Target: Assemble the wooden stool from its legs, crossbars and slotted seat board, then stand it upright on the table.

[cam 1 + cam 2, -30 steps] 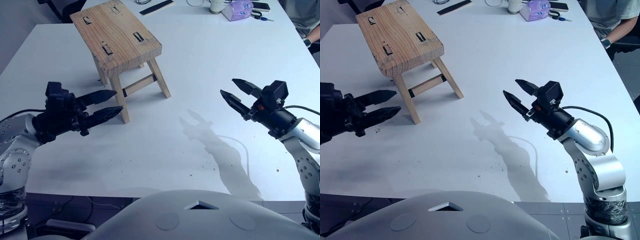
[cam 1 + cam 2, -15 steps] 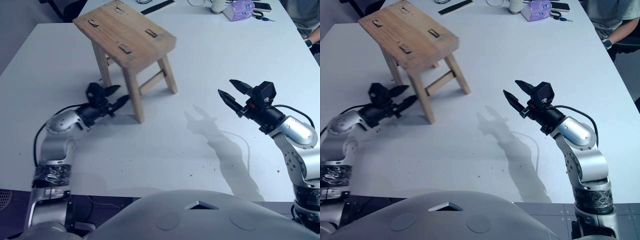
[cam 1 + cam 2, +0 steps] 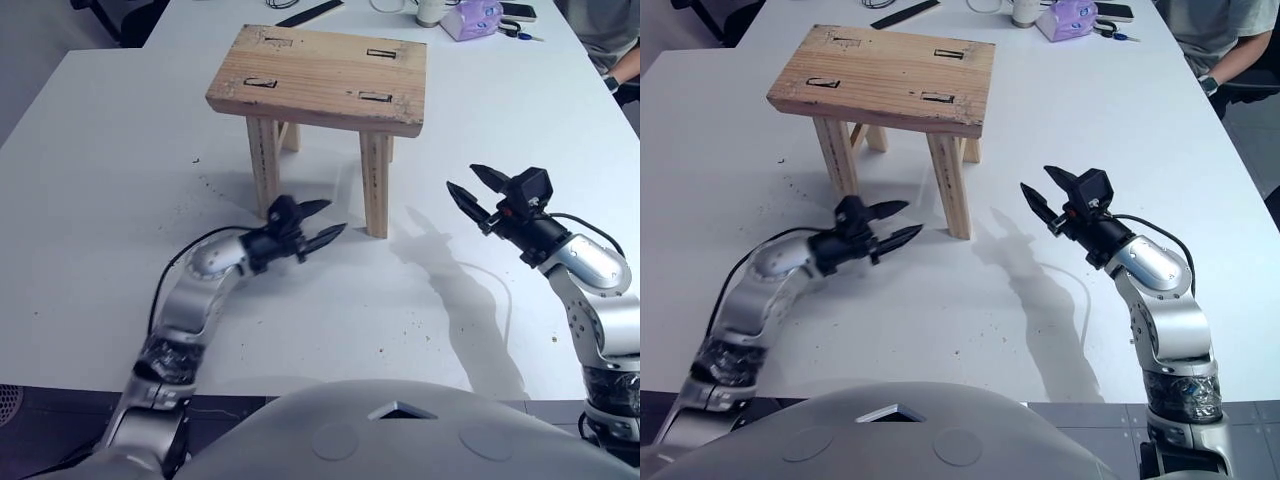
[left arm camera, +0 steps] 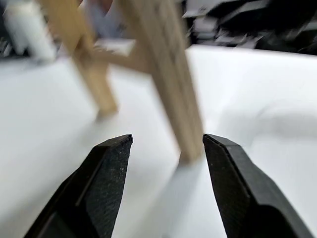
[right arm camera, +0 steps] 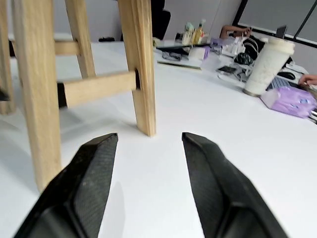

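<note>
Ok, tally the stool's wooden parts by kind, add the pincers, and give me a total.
Light wooden slotted seat board: 1
Square light wooden legs: 4
Light wooden crossbars with dark ends: 2 in view
Black two-fingered pincers: 2 (left pincer, right pincer, both open)
Total: 9

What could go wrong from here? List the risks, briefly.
1. The left jaws hang open and low, with one leg of the stool just ahead; a forward push could shove or tip it.
2. The right jaws are open beside the stool; swinging inward, they might knock a leg.
</note>
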Controlling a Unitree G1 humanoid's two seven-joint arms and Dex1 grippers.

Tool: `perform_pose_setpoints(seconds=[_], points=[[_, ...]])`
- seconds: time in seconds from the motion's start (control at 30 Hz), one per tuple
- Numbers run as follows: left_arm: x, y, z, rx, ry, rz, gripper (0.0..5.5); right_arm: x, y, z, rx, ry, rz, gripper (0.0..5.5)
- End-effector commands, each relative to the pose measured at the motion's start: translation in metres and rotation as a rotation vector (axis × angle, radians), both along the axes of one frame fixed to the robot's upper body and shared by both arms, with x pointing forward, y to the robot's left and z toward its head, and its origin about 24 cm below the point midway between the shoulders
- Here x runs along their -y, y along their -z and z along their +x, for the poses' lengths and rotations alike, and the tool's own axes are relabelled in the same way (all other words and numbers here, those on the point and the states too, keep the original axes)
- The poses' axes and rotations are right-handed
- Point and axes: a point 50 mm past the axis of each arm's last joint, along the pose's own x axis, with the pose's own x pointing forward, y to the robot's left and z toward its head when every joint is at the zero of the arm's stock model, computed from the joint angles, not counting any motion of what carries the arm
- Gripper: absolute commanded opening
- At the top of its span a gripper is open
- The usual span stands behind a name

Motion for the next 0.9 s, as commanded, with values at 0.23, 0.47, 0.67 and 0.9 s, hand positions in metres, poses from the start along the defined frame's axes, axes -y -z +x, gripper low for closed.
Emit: perform_pose_setpoints(seconds=[0.23,0.47,0.67,0.9], points=[[-0.112,0.013,-0.008,0.035,-0.523,-0.047,2.65,0.009,0.030,0.006,0.055,0.507,0.111,2.40],[-0.080,0.019,0.027,0.183,-0.638,-0.079,2.65,0.018,0.066,0.019,0.028,0.659,0.100,2.40],[-0.080,0.024,0.038,0.231,-0.686,-0.053,2.65,0.017,0.063,0.050,0.082,0.643,0.101,2.40],[-0.063,0.033,0.046,0.227,-0.758,-0.069,2.65,0.007,0.066,0.062,0.100,0.633,0.099,2.40]])
